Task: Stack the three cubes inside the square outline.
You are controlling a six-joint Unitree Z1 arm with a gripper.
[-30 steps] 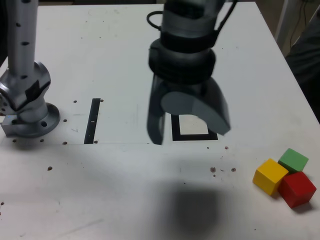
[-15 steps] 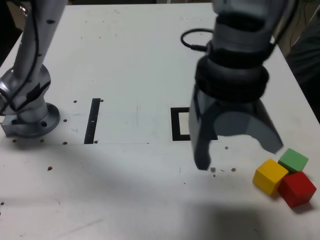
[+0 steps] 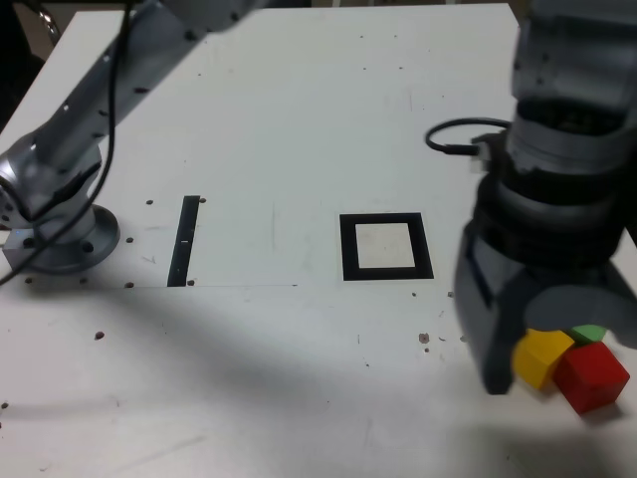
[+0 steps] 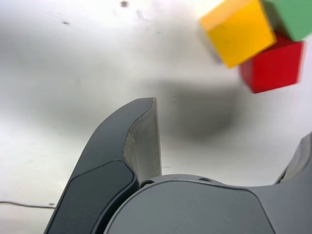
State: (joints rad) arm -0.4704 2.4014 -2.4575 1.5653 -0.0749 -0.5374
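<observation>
Three cubes sit bunched together near the table's front at the exterior view's right: the yellow cube (image 3: 538, 358) (image 4: 238, 32), the red cube (image 3: 593, 376) (image 4: 273, 66), and the green cube (image 3: 589, 333) (image 4: 291, 16), mostly hidden in the exterior view behind a finger. My gripper (image 3: 555, 341) (image 4: 229, 136) hangs open above this cluster, holding nothing. One dark finger (image 3: 488, 344) stands just left of the yellow cube. The square outline (image 3: 386, 247), a black border with a white centre, lies uncovered to the left of the gripper in the exterior view.
A thin black strip (image 3: 184, 241) lies on the white table (image 3: 299, 110) at the exterior view's left. The arm's grey base (image 3: 60, 231) stands at the left edge. A black cable (image 3: 453, 136) loops beside the wrist. Small dark specks dot the table.
The gripper has swung from over the square outline to the exterior view's right and forward, ending above the cubes. The square outline is now fully uncovered. The cubes have not moved.
</observation>
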